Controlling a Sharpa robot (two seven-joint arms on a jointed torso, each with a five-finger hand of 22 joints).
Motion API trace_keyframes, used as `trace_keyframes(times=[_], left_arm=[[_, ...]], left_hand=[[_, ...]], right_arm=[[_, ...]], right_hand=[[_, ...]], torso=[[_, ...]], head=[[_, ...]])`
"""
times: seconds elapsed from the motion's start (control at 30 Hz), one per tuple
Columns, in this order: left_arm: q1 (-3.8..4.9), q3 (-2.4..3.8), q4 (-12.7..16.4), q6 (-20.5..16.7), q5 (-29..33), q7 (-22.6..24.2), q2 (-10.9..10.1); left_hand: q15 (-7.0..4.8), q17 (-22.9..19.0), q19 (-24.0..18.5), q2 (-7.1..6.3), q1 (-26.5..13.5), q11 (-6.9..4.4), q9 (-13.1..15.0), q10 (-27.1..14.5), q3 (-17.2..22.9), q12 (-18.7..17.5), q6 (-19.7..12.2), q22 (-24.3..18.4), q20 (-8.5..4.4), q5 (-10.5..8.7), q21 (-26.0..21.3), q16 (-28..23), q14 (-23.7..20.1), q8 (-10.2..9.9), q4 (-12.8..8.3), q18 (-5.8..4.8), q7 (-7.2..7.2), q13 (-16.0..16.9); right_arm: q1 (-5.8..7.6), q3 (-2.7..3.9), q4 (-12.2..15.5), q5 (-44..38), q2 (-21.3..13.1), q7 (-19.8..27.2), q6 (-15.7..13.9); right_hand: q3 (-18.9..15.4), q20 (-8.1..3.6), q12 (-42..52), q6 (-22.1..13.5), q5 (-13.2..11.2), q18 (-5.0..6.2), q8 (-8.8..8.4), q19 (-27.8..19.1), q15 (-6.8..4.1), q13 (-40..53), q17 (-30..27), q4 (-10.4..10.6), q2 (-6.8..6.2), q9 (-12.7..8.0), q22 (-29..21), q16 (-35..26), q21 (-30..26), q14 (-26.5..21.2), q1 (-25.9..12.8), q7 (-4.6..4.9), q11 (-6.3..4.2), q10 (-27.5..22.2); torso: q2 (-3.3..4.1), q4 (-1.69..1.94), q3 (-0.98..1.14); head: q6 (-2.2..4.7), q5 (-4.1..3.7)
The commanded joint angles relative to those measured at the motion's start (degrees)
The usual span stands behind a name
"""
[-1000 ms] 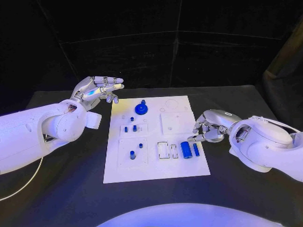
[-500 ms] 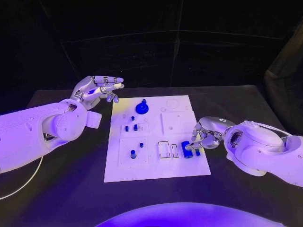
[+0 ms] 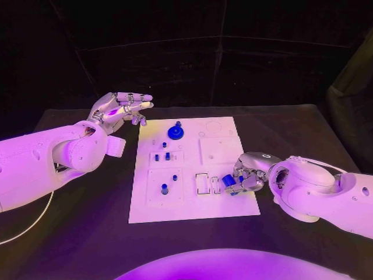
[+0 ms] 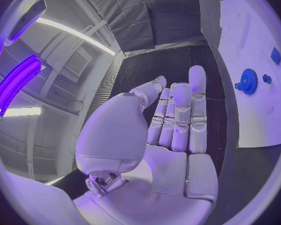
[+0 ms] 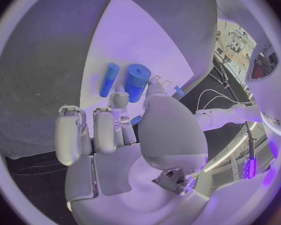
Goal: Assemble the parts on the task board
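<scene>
The task board [image 3: 195, 210] lies at the centre of the surface [image 3: 85, 245]. The left robot hand [image 3: 119, 109] hovers at 10 o'clock, open and empty. The right robot hand [image 3: 243, 173] is at 4 o'clock; the right wrist view shows its fingertips [image 5: 154, 90] at a thick blue cylinder [image 5: 136, 82], but I cannot tell whether they grip it. A thin blue peg [image 5: 108, 79] lies just beside.

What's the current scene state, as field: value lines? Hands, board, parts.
board: white task board in the middle of the black table
left hand: silver left hand raised beside the board's far left corner, holding nothing
right hand: silver right hand at the fat blue cylinder; grip unclear
other parts: thin blue cylinder, blue gear
</scene>
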Motion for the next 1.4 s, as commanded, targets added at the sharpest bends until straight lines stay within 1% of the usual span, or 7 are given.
trace_keyframes(times=[0.03,0.27,0.43,0.57,0.77,1.13,1.4], left_arm=[[0.09,0.04,0.1,0.6,0.2,0.2,-0.1],[0.09,0.03,0.0,0.6,0.2,0.2,-0.1],[0.09,0.03,0.0,0.7,0.2,0.2,-0.2],[0.09,0.02,0.0,0.7,0.2,0.2,-0.2],[0.08,-0.09,-0.1,0.8,0.2,0.1,-0.1],[0.08,-0.19,0.0,0.9,0.2,0.1,0.0],[0.09,-0.20,0.1,0.9,0.2,0.0,0.0]], left_hand=[[-0.13,0.0,-0.3,0.45,0.3,0.17,0.0,-0.4,-0.1,0.2,-0.1,-0.1,0.05,-0.19,-0.3,-0.2,-0.4,0.3,-0.2,0.77,0.23,-0.1],[-0.13,0.0,-0.3,0.45,0.3,0.17,0.0,-0.4,-0.1,0.2,-0.1,-0.1,0.05,-0.19,-0.3,-0.2,-0.4,0.3,-0.2,0.77,0.23,-0.1],[-0.13,0.0,-0.3,0.45,0.3,0.17,0.0,-0.4,-0.1,0.2,-0.1,-0.1,0.05,-0.19,-0.3,-0.2,-0.4,0.3,-0.2,0.77,0.23,-0.1],[-0.15,-0.1,-0.3,0.49,0.4,0.15,0.0,-0.4,-0.1,0.3,-0.1,-0.1,0.04,-0.19,-0.3,-0.2,-0.4,0.4,-0.3,0.78,0.21,-0.1],[-0.15,-0.1,-0.3,0.49,0.4,0.15,0.0,-0.4,-0.1,0.3,-0.1,-0.1,0.04,-0.19,-0.3,-0.2,-0.4,0.4,-0.3,0.78,0.21,-0.1],[-0.15,-0.1,-0.3,0.49,0.4,0.15,0.0,-0.4,-0.1,0.3,-0.1,-0.1,0.04,-0.19,-0.3,-0.2,-0.4,0.4,-0.3,0.78,0.21,-0.1],[-0.15,-0.1,-0.3,0.49,0.4,0.15,0.0,-0.4,-0.1,0.3,-0.1,-0.1,0.04,-0.19,-0.3,-0.2,-0.4,0.4,-0.3,0.78,0.21,-0.1]], right_arm=[[-0.58,-0.14,-0.3,-0.9,0.6,-0.4,0.8],[-0.86,-0.14,-0.6,-1.2,1.1,-0.9,-1.9],[-0.93,-0.13,-0.1,0.0,0.8,-1.4,-6.2],[-0.94,-0.12,1.5,2.6,-0.2,-0.5,-10.6],[-0.92,-0.09,4.1,8.6,-1.1,1.6,-16.1],[-0.91,-0.08,3.3,12.5,2.6,0.9,-12.8],[-0.90,-0.08,1.8,12.8,5.7,-1.4,-11.6]], right_hand=[[0.4,0.06,0.5,-0.5,0.8,-0.36,0.21,0.2,-0.18,0.6,0.1,-0.1,0.77,0.0,6.6,0.2,0.3,3.0,0.4,0.01,0.02,0.0],[1.2,-0.12,2.7,0.4,3.3,-0.46,1.36,0.5,-0.43,3.3,0.6,-0.4,3.92,0.9,7.0,0.5,0.6,3.1,2.1,-0.42,-0.35,0.9],[1.8,-0.49,4.2,1.5,8.1,-0.54,2.08,0.7,-0.86,5.3,1.1,-0.5,6.38,1.8,7.4,0.9,0.8,3.1,4.0,-0.97,-0.87,1.8],[1.8,-0.71,4.5,1.7,11.3,-0.62,2.02,1.0,-1.04,6.0,1.5,-0.6,6.80,2.2,7.7,1.1,1.0,3.2,5.0,-1.12,-1.04,2.1],[1.5,-0.79,4.5,1.7,12.7,-0.67,1.85,1.1,-1.09,6.3,1.7,-0.6,6.72,2.5,7.9,1.2,1.1,3.2,5.6,-1.15,-1.10,2.2],[0.9,-0.79,3.9,1.6,13.0,-0.68,1.63,1.1,-1.05,6.1,1.6,-0.4,6.36,2.7,7.9,1.2,1.1,3.2,5.4,-1.04,-1.01,2.0],[-1.5,-0.74,3.2,2.2,10.2,-0.65,1.45,1.0,-1.05,6.2,1.5,-0.1,6.75,3.5,7.9,1.1,1.1,3.1,1.5,-1.21,-1.07,2.2]], torso=[[0.04,-0.01,0.00],[-0.03,0.02,-0.06],[-0.10,-0.02,0.00],[-0.13,0.02,0.01],[-0.16,0.09,-0.11],[0.01,0.08,-0.15],[0.03,0.06,-0.13]], head=[[-0.10,0.00],[-0.08,0.02],[-0.19,0.08],[-0.21,0.24],[0.07,0.36],[0.25,0.78],[0.11,1.07]])
